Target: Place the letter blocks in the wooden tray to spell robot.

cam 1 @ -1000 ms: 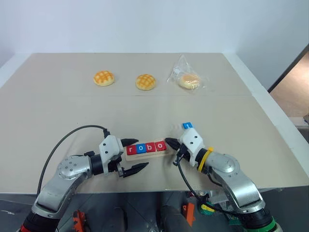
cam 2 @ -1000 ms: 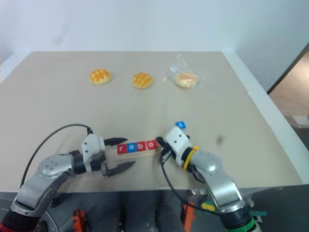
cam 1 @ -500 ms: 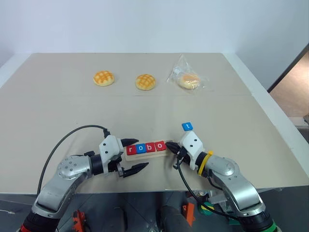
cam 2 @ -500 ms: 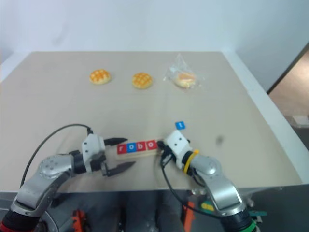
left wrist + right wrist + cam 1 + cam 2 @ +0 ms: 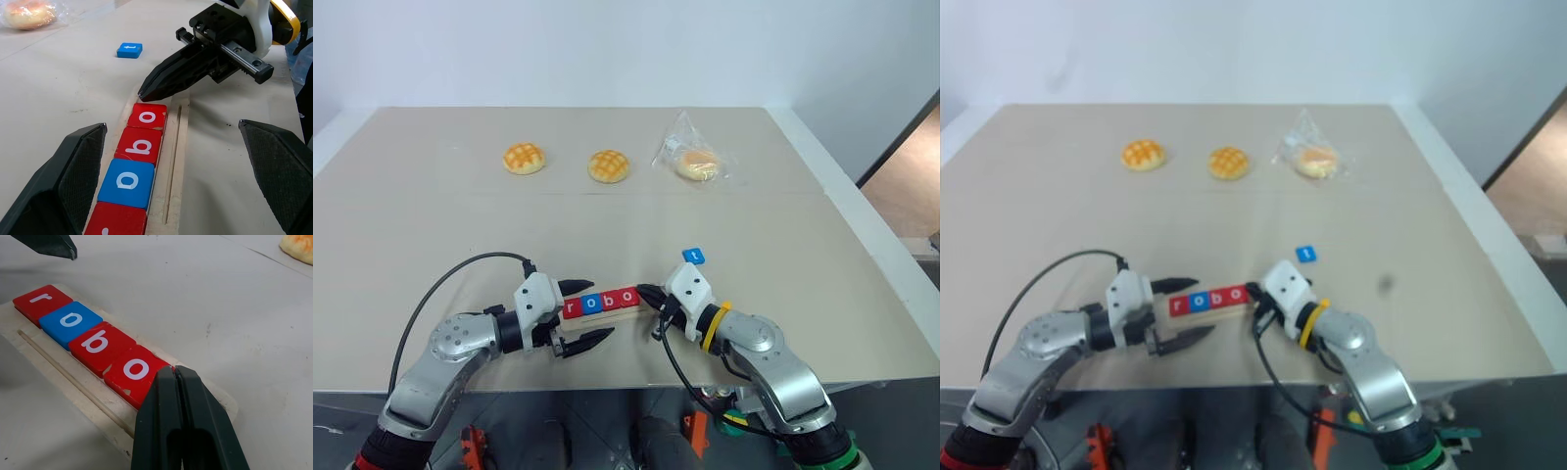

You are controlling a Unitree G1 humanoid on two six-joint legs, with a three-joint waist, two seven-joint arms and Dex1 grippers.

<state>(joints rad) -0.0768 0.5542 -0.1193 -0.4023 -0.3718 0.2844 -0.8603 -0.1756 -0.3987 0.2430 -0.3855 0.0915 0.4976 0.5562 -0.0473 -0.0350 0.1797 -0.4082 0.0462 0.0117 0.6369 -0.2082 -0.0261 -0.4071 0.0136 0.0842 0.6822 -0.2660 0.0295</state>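
While four blocks (image 5: pixel 601 301) reading r-o-b-o sit in the tray (image 5: pixel 177 147), the right fingers (image 5: pixel 644 291), pressed shut and empty, touch its end; the left fingers (image 5: pixel 584 313) gape wide around the other end. The t block (image 5: pixel 693 257) lies apart on the counter (image 5: pixel 607 225).

Red r (image 5: pixel 41 300), blue o (image 5: pixel 71 318), red b (image 5: pixel 98 341), red o (image 5: pixel 134 369) on the pale wooden tray (image 5: pixel 54 377); blue t tile (image 5: pixel 693 257); golden criss-crossed buns (image 5: pixel 524 158).
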